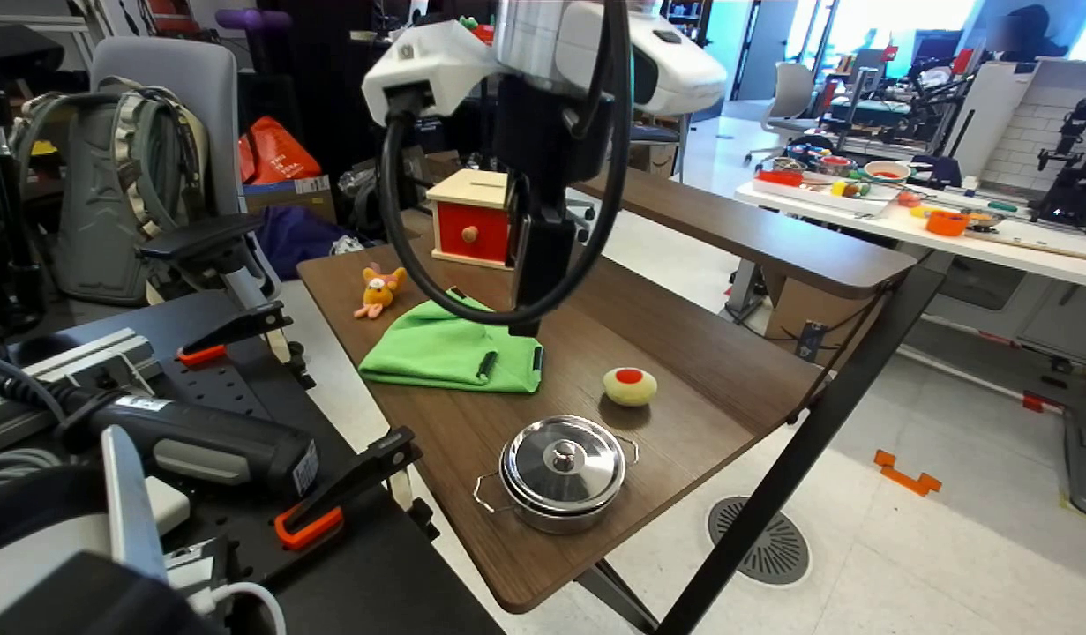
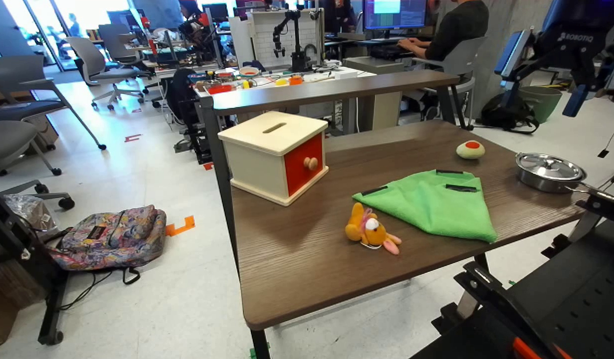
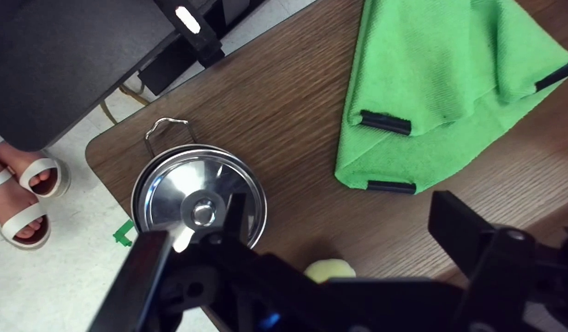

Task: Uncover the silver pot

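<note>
The silver pot (image 1: pixel 560 522) stands near a corner of the brown table, and its shiny lid (image 1: pixel 587 467) with a round knob sits on top. The pot (image 2: pixel 543 184) and lid (image 2: pixel 553 164) also show in an exterior view. In the wrist view the lid (image 3: pixel 173 189) is at left, one pot handle shows, and the pot's lower side is hidden by a finger. My gripper (image 3: pixel 340 198) is open with nothing between its fingers. It hangs above the table, apart from the pot, also in both exterior views (image 1: pixel 527 322) (image 2: pixel 543 102).
A folded green cloth (image 1: pixel 454 348) lies beside the pot. A yellow-and-red round object (image 1: pixel 629 388) is close to the pot. An orange plush toy (image 2: pixel 370 229) and a wooden box with red front (image 2: pixel 274 149) stand farther off. A raised shelf (image 2: pixel 336 92) runs along one side.
</note>
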`<state>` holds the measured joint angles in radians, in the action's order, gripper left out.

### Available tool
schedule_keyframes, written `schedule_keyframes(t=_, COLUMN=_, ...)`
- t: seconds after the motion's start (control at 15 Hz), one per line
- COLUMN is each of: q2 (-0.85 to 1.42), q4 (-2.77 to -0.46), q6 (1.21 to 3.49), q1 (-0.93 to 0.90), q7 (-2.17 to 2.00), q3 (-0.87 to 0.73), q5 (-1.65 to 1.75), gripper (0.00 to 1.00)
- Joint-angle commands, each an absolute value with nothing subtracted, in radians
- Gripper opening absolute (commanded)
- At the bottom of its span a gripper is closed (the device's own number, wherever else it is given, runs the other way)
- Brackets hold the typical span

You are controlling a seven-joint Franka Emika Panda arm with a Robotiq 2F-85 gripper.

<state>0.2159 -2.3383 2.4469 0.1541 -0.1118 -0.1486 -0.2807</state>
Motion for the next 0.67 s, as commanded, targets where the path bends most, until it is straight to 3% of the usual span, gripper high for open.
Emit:
schedule_keyframes(t=0.0, q2=0.271, q4=-2.307, q6=2.473, q1=0.19, q7=-0.072, q3=-0.145, q5=-0.317, gripper=1.0)
schedule_keyframes(t=0.6, q2=0.352, q4=-2.309, q6=2.526, q1=0.251, q7=-0.076, q3=-0.149, q5=-0.326, gripper=1.0)
